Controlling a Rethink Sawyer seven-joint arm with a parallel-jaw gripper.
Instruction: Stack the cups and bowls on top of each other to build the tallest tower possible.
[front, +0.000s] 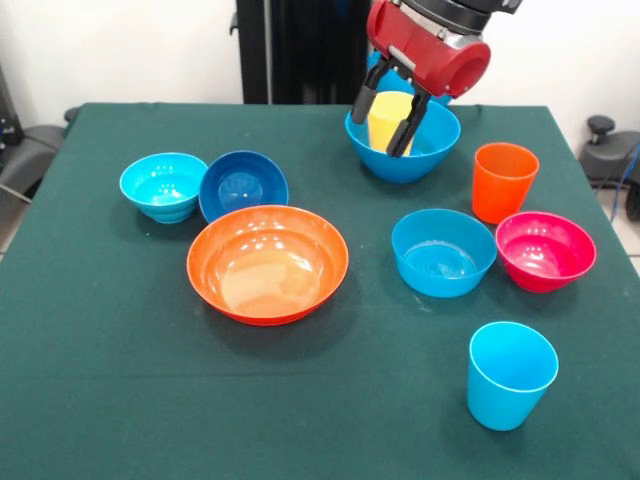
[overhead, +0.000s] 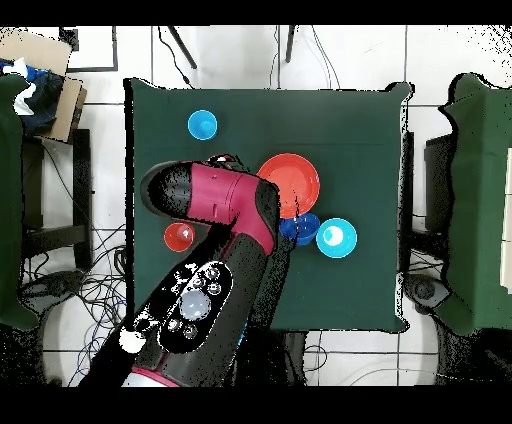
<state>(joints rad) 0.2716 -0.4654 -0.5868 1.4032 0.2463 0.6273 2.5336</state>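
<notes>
In the front view my gripper (front: 379, 134) appears above a large blue bowl (front: 430, 155) at the far side of the table. Its two fingers appear on either side of the yellow cup (front: 390, 108), which stands in that bowl. The orange cup (front: 504, 180) stands upright to the right of the bowl. The light blue cup (front: 511, 373) stands upright at the near right. The magenta-red bowl (front: 545, 250) and a medium light blue bowl (front: 443, 252) sit side by side. The wide orange bowl (front: 267, 263) is in the middle. In the overhead view the arm hides the gripper.
A small dark blue bowl (front: 243, 186) and a cyan bowl (front: 164, 186) touch each other at the left. Something blue (front: 441, 99) shows behind the gripper, mostly hidden. The green table (front: 100, 350) carries everything. Overhead, the arm (overhead: 230, 210) covers the table's left half.
</notes>
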